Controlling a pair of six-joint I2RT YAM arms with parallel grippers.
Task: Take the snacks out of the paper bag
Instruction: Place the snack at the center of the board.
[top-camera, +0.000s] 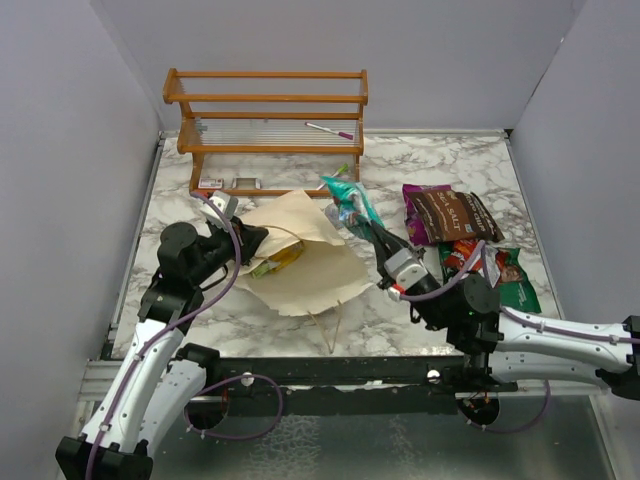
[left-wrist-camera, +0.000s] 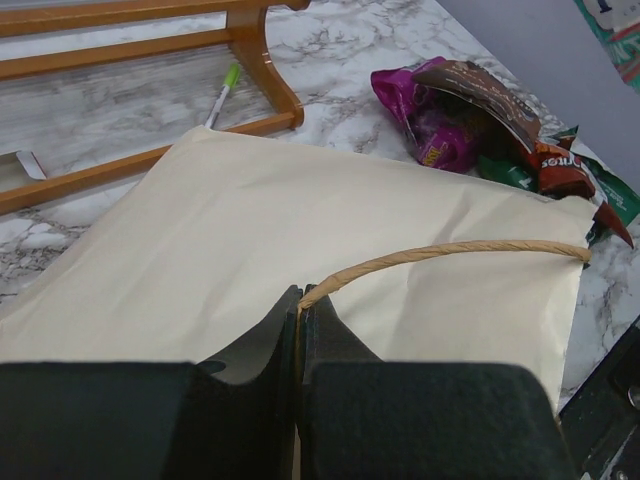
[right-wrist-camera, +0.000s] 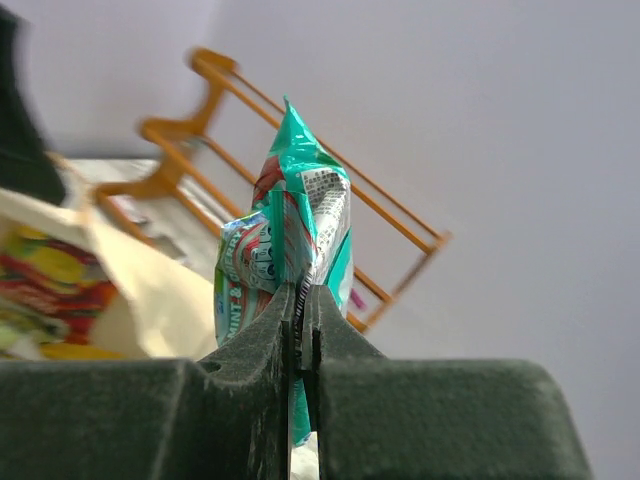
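The paper bag is held up open mid-way across the surface, its string handle clenched in the left pincer. A teal packet is grasped aloft beside the bag's mouth by the right pincer. Several packets are already laid near the right edge, but a yellow packet is seen inside, so the task is judged unfinished.

Teal packet: "MINT" in white on the curved band of its left face; the letters after it are cut off. Fine-print panel on the right face is too small to read.
Dark brown packet: pale lettering, "SEA SALT".
Red packet: white letters, creased, unreadable.
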